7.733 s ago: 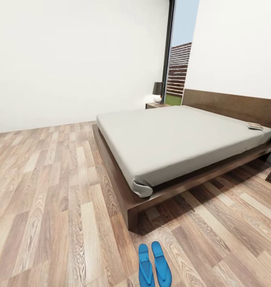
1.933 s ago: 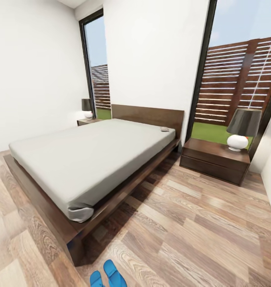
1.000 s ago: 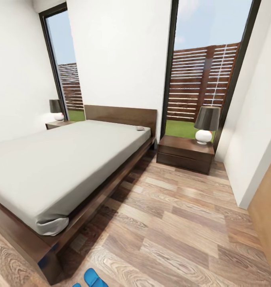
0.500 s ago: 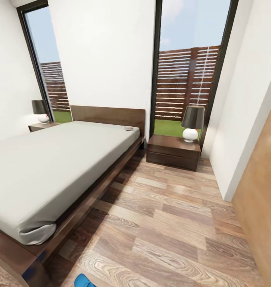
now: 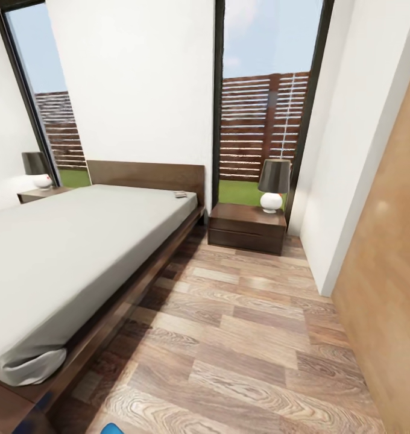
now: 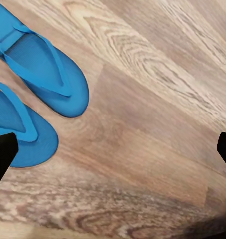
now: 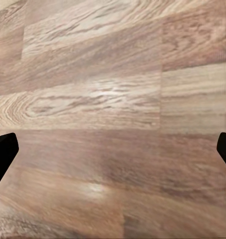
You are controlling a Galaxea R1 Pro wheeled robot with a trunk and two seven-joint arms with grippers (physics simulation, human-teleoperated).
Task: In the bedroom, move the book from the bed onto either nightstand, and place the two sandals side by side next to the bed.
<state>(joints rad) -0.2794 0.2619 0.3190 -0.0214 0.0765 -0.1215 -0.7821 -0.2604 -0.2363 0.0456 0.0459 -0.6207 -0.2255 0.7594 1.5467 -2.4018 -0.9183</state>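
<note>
Head camera swung further right than half a second ago: whole scene shifted left in the head view, more of the light wooden door [image 5: 386,253] now at the right edge. Bed [image 5: 78,253] along the left, unmoved on the wood-plank floor [image 5: 247,337]. Book [image 5: 180,194] lying on the mattress at the corner by the headboard [image 5: 146,175], same spot as before. Near nightstand [image 5: 247,228] just beside that corner, carrying a dark-shaded lamp [image 5: 272,184]; far nightstand [image 5: 36,194] beyond the bed. Only a sliver of one blue sandal [image 5: 111,429] left at the bottom edge. Two sandals [image 6: 40,74] side by side on the planks under the left gripper [image 6: 113,154], fingertips wide apart, empty. Right gripper [image 7: 113,154] likewise spread, over bare floor.
</note>
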